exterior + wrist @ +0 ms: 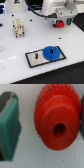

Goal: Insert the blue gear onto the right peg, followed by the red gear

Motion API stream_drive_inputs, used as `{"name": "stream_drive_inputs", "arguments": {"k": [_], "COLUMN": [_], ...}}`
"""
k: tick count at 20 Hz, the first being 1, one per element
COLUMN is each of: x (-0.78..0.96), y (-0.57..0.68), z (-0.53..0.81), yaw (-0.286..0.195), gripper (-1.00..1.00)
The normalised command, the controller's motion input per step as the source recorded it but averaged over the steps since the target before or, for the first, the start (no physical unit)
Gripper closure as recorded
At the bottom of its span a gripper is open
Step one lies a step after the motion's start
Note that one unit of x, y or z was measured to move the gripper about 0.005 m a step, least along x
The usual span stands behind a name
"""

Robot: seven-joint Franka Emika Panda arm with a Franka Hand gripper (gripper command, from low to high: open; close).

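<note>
The blue gear [51, 53] lies flat on the right end of the grey black-edged plate [34, 62]. The right peg shows at the gear's hub. The other peg [36, 55] stands bare on the plate's left part. My gripper [61, 20] is at the back, toward the exterior view's right, low over the red gear [60, 23]. In the wrist view the red gear [57, 124] fills the space between the fingers, its centre hole showing. A white gap separates it from the teal finger pad [9, 126]. The other finger is at the frame's edge.
A beige and white block-like object [18, 26] stands on the white table [15, 50] at the exterior view's left. Dark cables and equipment run along the back edge [30, 12].
</note>
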Motion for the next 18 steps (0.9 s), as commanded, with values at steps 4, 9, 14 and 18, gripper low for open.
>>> {"name": "stream_drive_inputs", "arguments": {"k": [4, 9, 14, 18], "x": [-0.14, 0.18, 0.34, 0.45], "y": [0.01, -0.01, -0.13, -0.29], "z": [0.06, 0.49, 0.62, 0.56], "yaw": [0.000, 0.000, 0.000, 0.000], "gripper": [1.00, 1.00, 1.00, 1.00]}}
